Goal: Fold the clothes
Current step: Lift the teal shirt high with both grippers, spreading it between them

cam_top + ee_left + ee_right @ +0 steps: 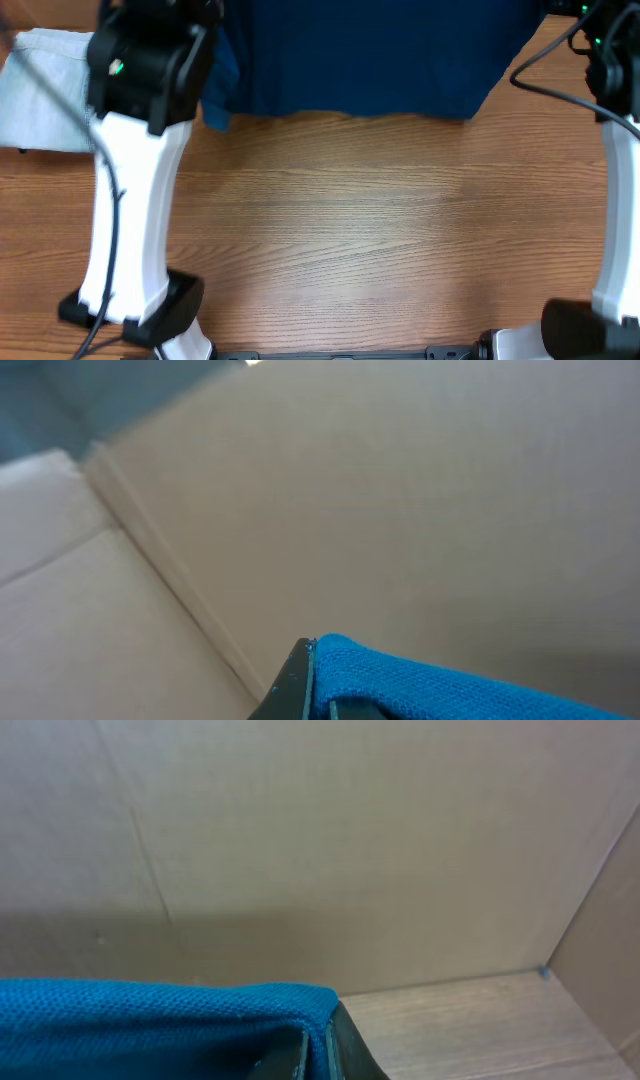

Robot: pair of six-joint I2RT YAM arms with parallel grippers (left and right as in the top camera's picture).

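1. Nearest each wrist lens is a ridge of teal knit. This is the polo shirt (pixel 430 685), pinched in the left hand (pixel 318 698), whose jaws are closed tight on the cloth. One dark finger (pixel 290 685) shows at the fabric's edge.
2. The right hand (pixel 318 1055) is clamped just as narrowly on another fold of the shirt, and the cloth runs off toward its inner side.
3. From above, the shirt spans the gap between the two hands as one broad sheet. Its lower edge crosses the worktop (pixel 350 230) on the hands' near side. A sleeve (pixel 220 90) bunches just beside the left arm. Neither hand shows in that view.
4. A beige board wall (pixel 400 510) stands ahead of both hands. Pale jeans (pixel 45 90) lie outboard of the left hand, with the left arm between them and the shirt.
5. What could go wrong:
   - Each grip looks like a thin pinch of soft knit, so a sharp or uneven pull may slip one corner free and skew the fold.
   - The bunched sleeve could get trapped under the body panel.
   - A wide swing of the left hand might drag the jeans.
   - The loose cable (pixel 545 90) by the right arm could snag.
6. Count: one shirt, one pair of jeans, two arms, two hands, both holding.
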